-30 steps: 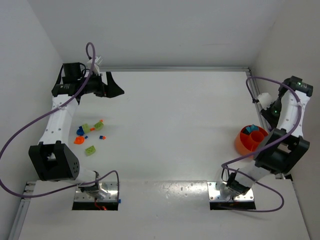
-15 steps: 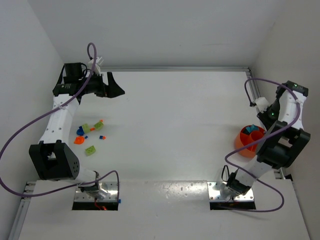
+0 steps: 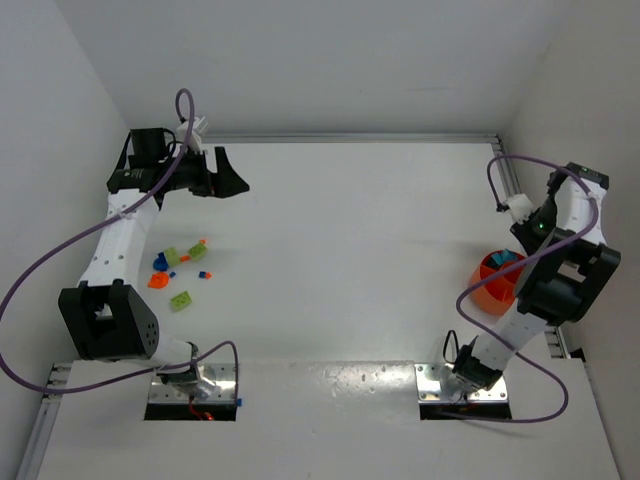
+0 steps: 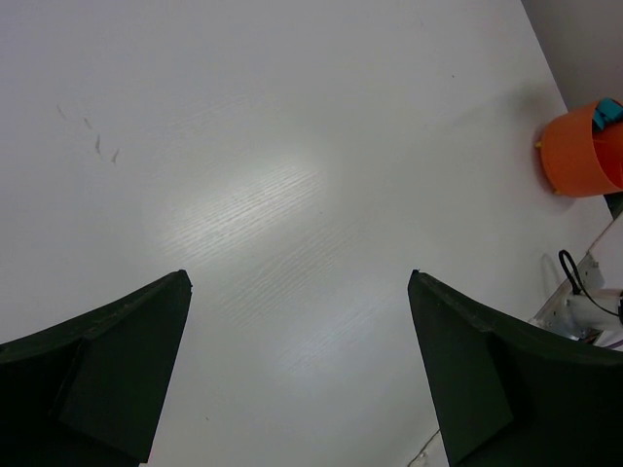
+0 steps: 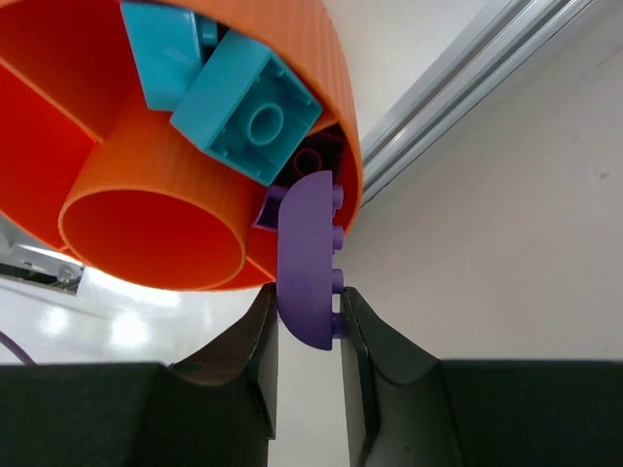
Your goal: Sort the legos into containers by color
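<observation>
You're at the drop: right jaws clamped on a purple rounded brick [image 5: 310, 263] at the orange divided bowl's [image 5: 331, 68] rim, beside the cyan bricks [image 5: 255, 122]. Ease it over the compartment holding purple pieces [image 5: 313, 156], then release. Left jaws stand apart, empty; loose bricks [image 3: 178, 268] lie on the worktop [image 3: 350, 250].

A: What surrounds the workspace?
B: I see a white table [image 3: 350, 230] enclosed by plain white walls [image 3: 300, 60], with an aluminium rail [image 3: 350, 137] along its far edge.
A: Lighting?
B: I see a soft glare [image 3: 340, 372] near the front edge.
</observation>
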